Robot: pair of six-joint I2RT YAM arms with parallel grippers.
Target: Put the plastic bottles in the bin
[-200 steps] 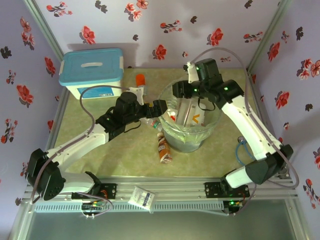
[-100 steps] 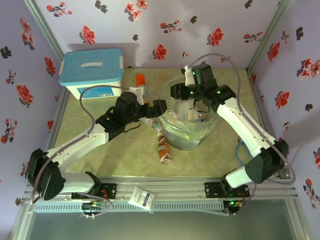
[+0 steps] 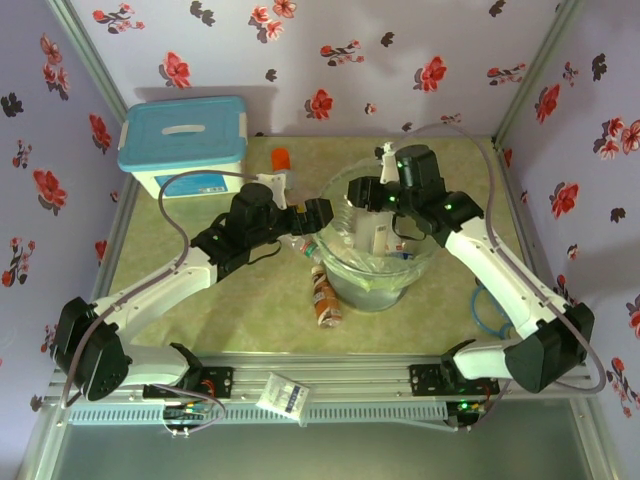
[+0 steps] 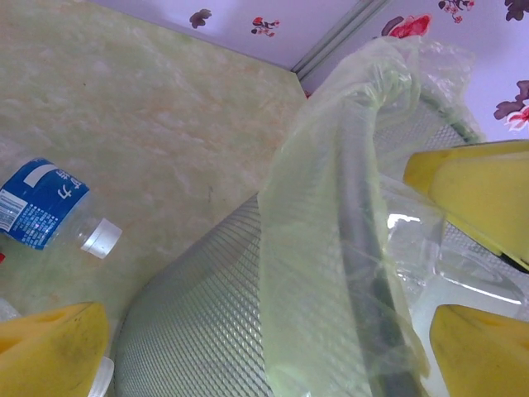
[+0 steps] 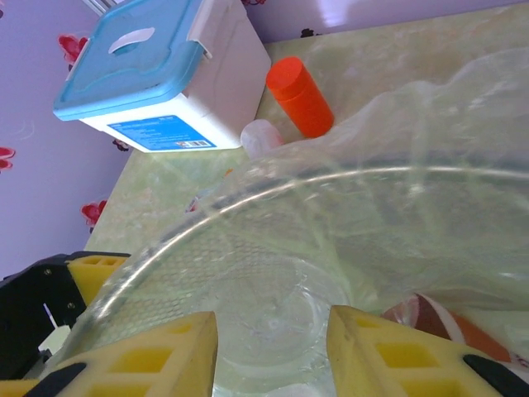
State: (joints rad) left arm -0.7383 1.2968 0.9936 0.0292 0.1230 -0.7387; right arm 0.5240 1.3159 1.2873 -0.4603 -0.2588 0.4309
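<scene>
Lying inside the lined bin (image 3: 370, 296) are bottles (image 5: 438, 318).

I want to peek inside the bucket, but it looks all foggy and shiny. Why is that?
Right wrist view: the clear bag liner hangs before the lens, so the bin looks milky inside and a brown-labelled bottle shows only dimly, while the blue-lidded box stays crisp. Left wrist view: the liner's folds catch bright white glare. Top external view: even light, only soft shadows.

A high rear camera looks down on the table (image 3: 200, 310); both wrist cameras closely face the bin (image 4: 198, 314).
</scene>
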